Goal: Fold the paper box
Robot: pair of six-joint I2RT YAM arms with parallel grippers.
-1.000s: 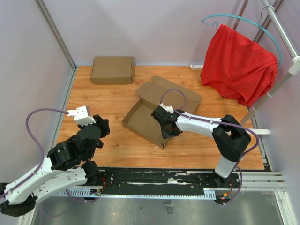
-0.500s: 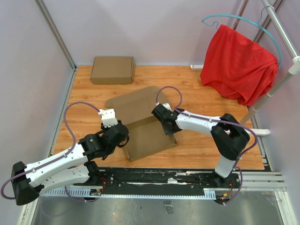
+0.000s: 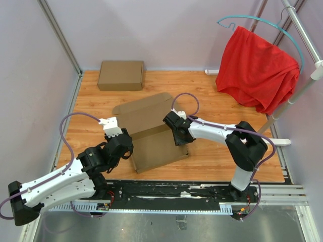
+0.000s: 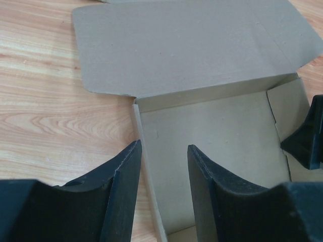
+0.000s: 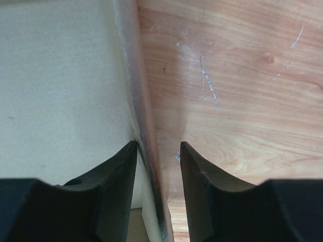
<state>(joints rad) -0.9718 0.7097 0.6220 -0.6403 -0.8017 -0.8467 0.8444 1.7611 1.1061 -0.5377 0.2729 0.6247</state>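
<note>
The paper box (image 3: 157, 148) lies at the table's middle as a shallow tray, its lid flap (image 3: 144, 113) spread flat towards the back left. My left gripper (image 3: 127, 150) is open at the tray's left wall. In the left wrist view that wall (image 4: 137, 121) runs up between the fingers, close to the left finger (image 4: 126, 169), with the tray floor (image 4: 217, 136) beyond. My right gripper (image 3: 180, 137) is open at the tray's right wall. In the right wrist view this wall (image 5: 135, 91) stands between the jaws against the left finger (image 5: 118, 171), with a gap to the right one.
A second, fully formed flat cardboard box (image 3: 121, 75) sits at the back left. A red cloth (image 3: 257, 68) hangs on a hanger from a metal rack (image 3: 303, 35) at the right. Bare wooden tabletop (image 3: 222, 156) lies to the right of the box.
The box has swung round and slid towards the left front, and its lid lies flat. My left arm has reached in to the tray's left wall. My right gripper stayed at the right wall.
</note>
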